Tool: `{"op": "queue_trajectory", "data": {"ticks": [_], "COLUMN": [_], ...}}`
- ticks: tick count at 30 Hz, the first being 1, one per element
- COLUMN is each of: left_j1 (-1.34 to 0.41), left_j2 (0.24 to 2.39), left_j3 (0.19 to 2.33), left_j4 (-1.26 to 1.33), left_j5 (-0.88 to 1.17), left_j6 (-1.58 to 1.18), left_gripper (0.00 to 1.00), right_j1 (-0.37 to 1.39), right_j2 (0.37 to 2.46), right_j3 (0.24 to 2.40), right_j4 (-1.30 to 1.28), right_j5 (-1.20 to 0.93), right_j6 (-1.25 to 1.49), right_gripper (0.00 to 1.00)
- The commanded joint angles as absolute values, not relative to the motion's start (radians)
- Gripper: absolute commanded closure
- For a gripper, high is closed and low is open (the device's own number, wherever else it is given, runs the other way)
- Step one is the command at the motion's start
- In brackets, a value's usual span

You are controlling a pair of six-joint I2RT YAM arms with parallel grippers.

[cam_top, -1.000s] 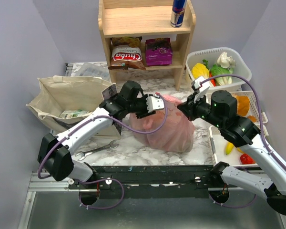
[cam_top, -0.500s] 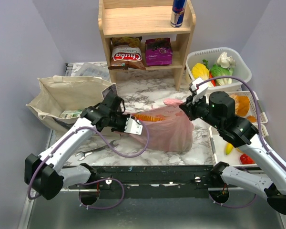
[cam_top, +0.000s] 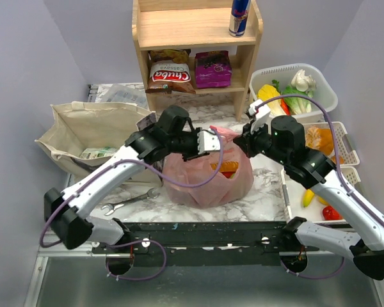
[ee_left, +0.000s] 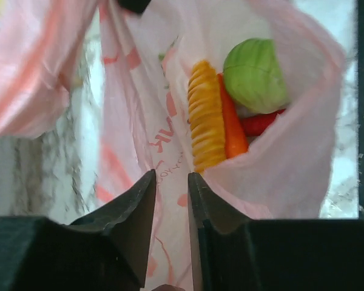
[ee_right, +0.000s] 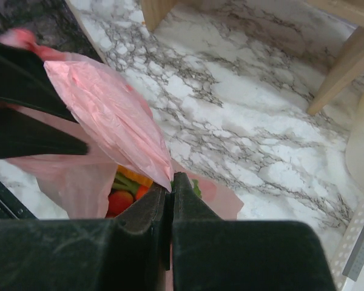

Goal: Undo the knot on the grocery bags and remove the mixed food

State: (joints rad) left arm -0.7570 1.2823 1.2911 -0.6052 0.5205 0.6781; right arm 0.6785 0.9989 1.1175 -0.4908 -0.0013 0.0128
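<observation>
Since half a second ago the left gripper (cam_top: 208, 141) has swung back up to the pink bag's (cam_top: 205, 185) rim, jaws slightly apart around the thin plastic. The right gripper (ee_right: 170, 182) is clamped tight on the opposite edge. Below them lie a corn cob (ee_left: 206, 115), carrot (ee_left: 232, 130), green fruit (ee_left: 255, 74)

The plastic bag (cam_top: 208, 176) is positioned mid-desk (cam_top: 243, 118), between the tote (cam_top: 89, 131) on the left and the trays (cam_top: 320, 185) on the right. The shelf unit (cam_top: 195, 38) is located behind it. A wrench (cam_top: 125, 203) is found at the bag's near left. Mixed food (ee_left: 230, 109) is contained in the bag.
</observation>
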Motion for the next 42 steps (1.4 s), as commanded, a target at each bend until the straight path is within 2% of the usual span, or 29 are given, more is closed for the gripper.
{"op": "queue_trajectory", "data": {"ticks": [1, 5, 11, 13, 15, 17, 20, 23, 28, 29, 31, 33, 35, 38, 42], "left_j1": [-0.725, -0.649, -0.47, -0.454, -0.462, -0.494, -0.524, -0.525, -0.526, -0.527, -0.55, -0.613, -0.678, -0.733, -0.758], "left_j2": [1.389, 1.318, 1.186, 1.137, 1.108, 1.101, 1.114, 1.109, 1.125, 1.131, 1.143, 1.164, 1.186, 1.235, 1.335], "left_j3": [1.291, 1.198, 1.127, 1.106, 1.114, 1.148, 1.223, 1.261, 1.3, 1.302, 1.305, 1.32, 1.326, 1.313, 1.319], "left_j4": [-0.534, -0.547, -0.632, -0.607, -0.556, -0.482, -0.417, -0.33, -0.239, -0.217, -0.212, -0.279, -0.332, -0.369, -0.405], "left_j5": [0.361, 0.352, 0.516, 0.62, 0.72, 0.743, 0.735, 0.733, 0.8, 0.801, 0.743, 0.61, 0.512, 0.397, 0.273], "left_j6": [0.566, 0.619, 0.65, 0.632, 0.56, 0.45, 0.321, 0.219, 0.054, 0.011, 0.006, 0.107, 0.22, 0.302, 0.356], "left_gripper": [0.74, 0.76, 0.73, 0.65, 0.46, 0.33, 0.28, 0.27, 0.26, 0.26, 0.26, 0.32, 0.47, 0.64, 0.7], "right_j1": [0.669, 0.613, 0.415, 0.411, 0.41, 0.41, 0.41, 0.411, 0.411, 0.411, 0.411, 0.41, 0.411, 0.411, 0.411], "right_j2": [1.04, 1.09, 1.154, 1.161, 1.17, 1.179, 1.179, 1.172, 1.16, 1.159, 1.151, 1.134, 1.108, 1.086, 1.111], "right_j3": [1.218, 1.292, 1.351, 1.328, 1.302, 1.268, 1.236, 1.244, 1.245, 1.244, 1.251, 1.254, 1.249, 1.231, 1.222], "right_j4": [-0.395, -0.349, -0.335, -0.348, -0.385, -0.426, -0.483, -0.523, -0.526, -0.527, -0.525, -0.506, -0.478, -0.465, -0.506], "right_j5": [0.068, 0.104, -0.095, -0.204, -0.37, -0.503, -0.554, -0.564, -0.476, -0.441, -0.387, -0.328, -0.264, -0.22, -0.18], "right_j6": [0.04, 0.057, 0.106, 0.08, 0.055, 0.036, 0.034, 0.027, 0.058, 0.068, 0.074, 0.069, 0.065, 0.049, 0.037], "right_gripper": [0.99, 0.99, 0.99, 0.99, 0.99, 0.99, 0.99, 0.86, 0.78, 0.71, 0.6, 0.55, 0.54, 0.57, 0.71]}}
